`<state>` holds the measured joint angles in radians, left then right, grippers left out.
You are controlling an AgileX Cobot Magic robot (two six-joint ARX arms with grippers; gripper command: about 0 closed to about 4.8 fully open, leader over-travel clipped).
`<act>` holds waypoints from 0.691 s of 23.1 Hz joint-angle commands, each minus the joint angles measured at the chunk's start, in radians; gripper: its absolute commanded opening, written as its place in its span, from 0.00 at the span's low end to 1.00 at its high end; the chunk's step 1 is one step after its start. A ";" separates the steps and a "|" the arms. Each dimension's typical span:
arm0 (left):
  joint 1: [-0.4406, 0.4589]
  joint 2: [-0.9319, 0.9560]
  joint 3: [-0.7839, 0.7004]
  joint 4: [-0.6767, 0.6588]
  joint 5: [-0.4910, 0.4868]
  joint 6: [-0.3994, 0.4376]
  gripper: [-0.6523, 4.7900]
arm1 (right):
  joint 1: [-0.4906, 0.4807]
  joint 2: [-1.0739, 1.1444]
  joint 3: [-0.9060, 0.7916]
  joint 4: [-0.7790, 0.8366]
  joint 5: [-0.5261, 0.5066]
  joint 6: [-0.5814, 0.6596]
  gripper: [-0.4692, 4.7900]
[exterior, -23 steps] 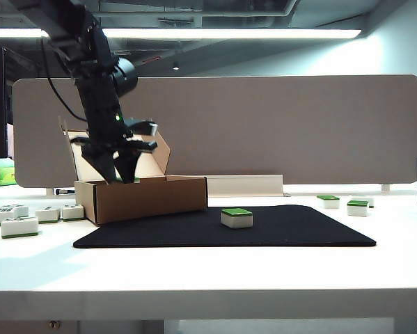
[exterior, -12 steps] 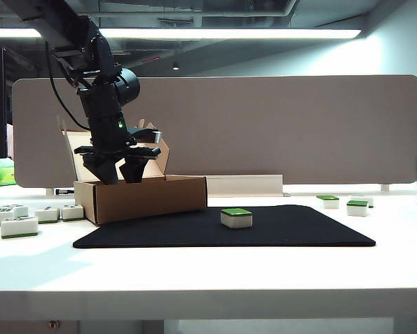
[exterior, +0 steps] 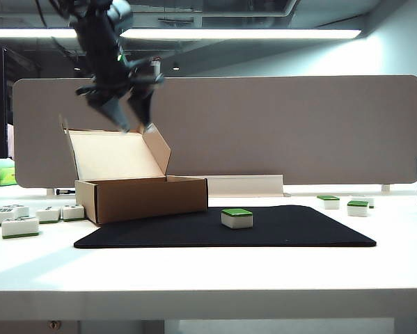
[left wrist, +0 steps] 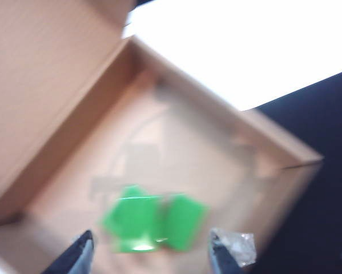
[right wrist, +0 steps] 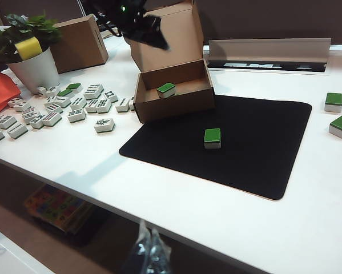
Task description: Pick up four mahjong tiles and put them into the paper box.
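My left pincer hangs in the air above the paper box, level with the top edge of its raised lid, its fingers spread apart and holding nothing. Directly below it, on the pale floor of the box, two green-topped mahjong tiles lie touching side by side; the wrist picture is blurred, so I cannot make out more than their green tops between my two fingertips. The box stands on the white tabletop with one corner at the edge of the black mat. Farther from my left pincer, out on the mat, one more green tile lies alone, well apart from the box. Beyond the mat's far end two further green tiles rest on the tabletop near each other. On the other side of the box lies a scatter of white-faced tiles. My right pincer is held well above the height of the tabletop, far from everything, its fingers pressed together on nothing.
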<state>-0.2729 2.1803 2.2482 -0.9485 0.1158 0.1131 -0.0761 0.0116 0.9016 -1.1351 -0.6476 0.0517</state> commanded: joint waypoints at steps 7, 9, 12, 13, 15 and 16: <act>-0.183 0.052 -0.014 -0.139 0.079 -0.020 0.57 | 0.000 -0.012 0.002 0.010 0.001 -0.003 0.09; -0.222 0.074 -0.014 -0.138 0.080 -0.020 0.57 | 0.000 -0.012 0.002 0.010 0.002 -0.003 0.09; -0.291 0.118 -0.014 -0.131 0.077 -0.020 0.57 | 0.000 -0.012 0.002 0.010 0.001 -0.003 0.09; -0.315 0.136 -0.014 -0.119 0.052 -0.021 0.57 | 0.000 -0.012 0.002 0.010 0.001 -0.003 0.09; -0.346 0.163 -0.014 -0.108 -0.008 -0.071 0.57 | 0.000 -0.012 0.002 0.010 0.001 -0.003 0.09; -0.356 0.175 -0.014 -0.109 -0.037 -0.107 0.57 | 0.000 -0.012 0.002 0.010 0.001 -0.003 0.09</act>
<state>-0.6281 2.3493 2.2326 -1.0626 0.1150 0.0509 -0.0761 0.0116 0.9012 -1.1351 -0.6472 0.0517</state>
